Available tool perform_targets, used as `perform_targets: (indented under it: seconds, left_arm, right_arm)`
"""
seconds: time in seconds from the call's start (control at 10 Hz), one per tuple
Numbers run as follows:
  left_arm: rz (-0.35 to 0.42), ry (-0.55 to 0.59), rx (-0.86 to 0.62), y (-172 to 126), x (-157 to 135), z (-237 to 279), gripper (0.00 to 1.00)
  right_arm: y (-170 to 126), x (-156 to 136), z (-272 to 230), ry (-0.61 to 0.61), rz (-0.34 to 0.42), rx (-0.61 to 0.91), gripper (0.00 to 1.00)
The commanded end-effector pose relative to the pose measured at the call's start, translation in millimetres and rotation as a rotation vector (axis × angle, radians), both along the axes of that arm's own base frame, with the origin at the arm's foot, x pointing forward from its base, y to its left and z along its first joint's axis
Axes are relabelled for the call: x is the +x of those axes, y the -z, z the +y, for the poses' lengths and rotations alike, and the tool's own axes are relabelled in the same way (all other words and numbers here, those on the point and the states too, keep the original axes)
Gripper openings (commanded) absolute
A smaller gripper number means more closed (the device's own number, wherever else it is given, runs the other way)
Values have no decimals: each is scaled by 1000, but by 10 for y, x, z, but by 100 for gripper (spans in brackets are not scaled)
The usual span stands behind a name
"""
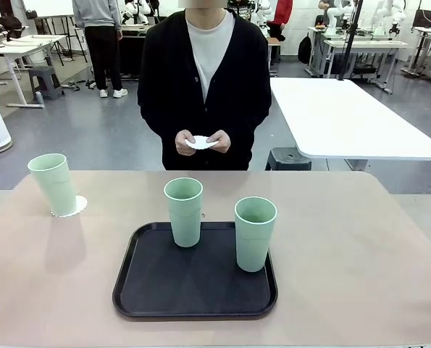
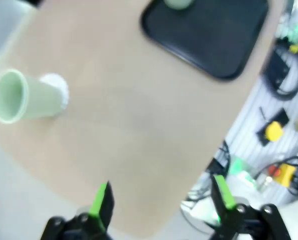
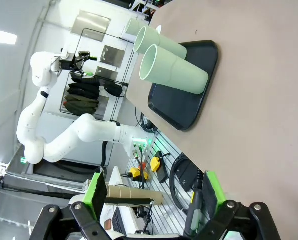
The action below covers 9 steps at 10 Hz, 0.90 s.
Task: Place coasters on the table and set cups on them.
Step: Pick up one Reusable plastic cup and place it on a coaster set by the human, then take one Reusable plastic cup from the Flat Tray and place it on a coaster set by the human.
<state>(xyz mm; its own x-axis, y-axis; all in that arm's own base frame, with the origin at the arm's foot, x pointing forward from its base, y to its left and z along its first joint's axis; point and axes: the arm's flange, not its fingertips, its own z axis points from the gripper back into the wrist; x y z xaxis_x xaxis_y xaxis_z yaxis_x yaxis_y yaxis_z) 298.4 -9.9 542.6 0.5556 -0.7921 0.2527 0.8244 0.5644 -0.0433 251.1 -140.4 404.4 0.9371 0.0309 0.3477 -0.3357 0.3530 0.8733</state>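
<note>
Scene: a person is standing at the far edge of the table (image 1: 360,254), across from two robot grippers.
Hands: the person's hands (image 1: 187,142) are pinching a held coaster (image 1: 201,143) between the fingers at upper centre of the frame, clear of the table.
Left cup: the left cup (image 1: 53,185) is standing upright at the left of the frame on a laid coaster (image 1: 72,207), off-centre, so the disc is peeking out at its base.
Tray cups: the middle cup (image 1: 184,212) and right cup (image 1: 255,233) are standing apart on the black tray (image 1: 150,290) at lower centre, with no coasters under them.
Left gripper: the left gripper (image 2: 161,192) is hanging over the near table edge, fingers spread wide and empty; the view is blurred.
Right gripper: the right gripper (image 3: 154,187) is gaping too, gripping nothing, well apart from the tray.
Handling: the cups are looking light, stiff and matte, but tall and tippy, so a squeeze across the mid-wall is seeming safest. The coasters are looking paper-thin and floppy, best taken by the scalloped edge.
Progress: one of three settings is appearing done.
</note>
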Motion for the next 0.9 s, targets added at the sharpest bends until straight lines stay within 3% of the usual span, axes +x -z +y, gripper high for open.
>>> perform_targets:
  seconds: [0.0,0.1,0.8]
  left_arm:
    - [74,28,-77,-149,111,-56,100]
    - [0,0,0,0,0,0,100]
    - [0,0,0,0,0,0,100]
  right_arm:
    - [-1,4,-12,0,-17,7,100]
    - [-1,4,-12,0,-17,7,100]
    - [-1,4,-12,0,-17,7,100]
